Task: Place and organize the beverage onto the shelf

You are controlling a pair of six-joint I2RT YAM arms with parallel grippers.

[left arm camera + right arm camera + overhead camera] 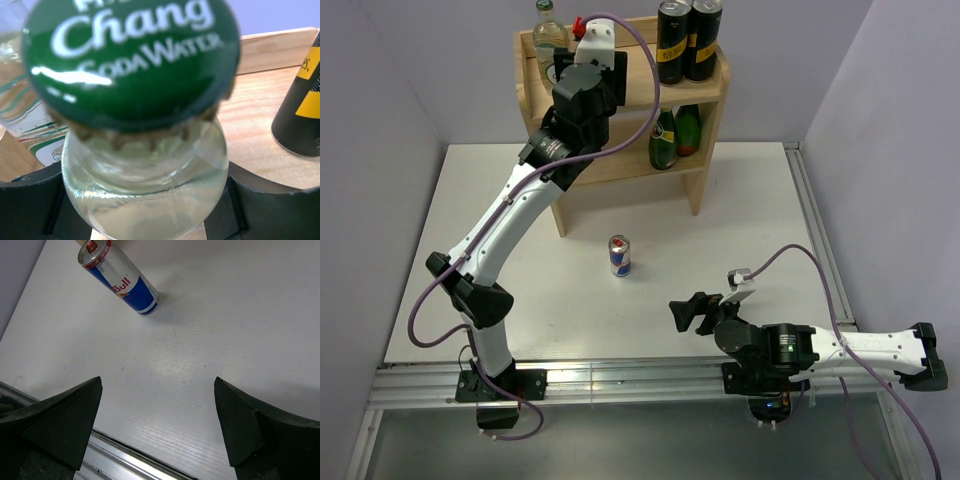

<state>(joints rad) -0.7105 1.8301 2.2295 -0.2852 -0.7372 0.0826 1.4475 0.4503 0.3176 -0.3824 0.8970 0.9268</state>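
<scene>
I am holding my right gripper (692,312) low over the near part of the table (520,280), its jaws spread wide and gripping nothing. Its fingers (55,425) are framing bare tabletop in the right wrist view. Beyond them, well apart from that gripper, a blue-silver can (619,256) is standing upright near the middle of the table.

Farther back, the shelf (712,110) is standing at the far edge. On its lower tier a pair of dark-green bottles (665,140) is standing side by side at the right end.

I am reaching my left gripper (150,197) over the left half of the top board, and its jaws are clamping the wide body of a clear bottle (145,175) well under the green cap (132,55). I cannot tell whether its base is resting on the board. A second clear bottle (550,30) is standing just beside it at the back left corner. Two black-and-yellow cans (688,40) are standing together at the right end of the same board.
</scene>
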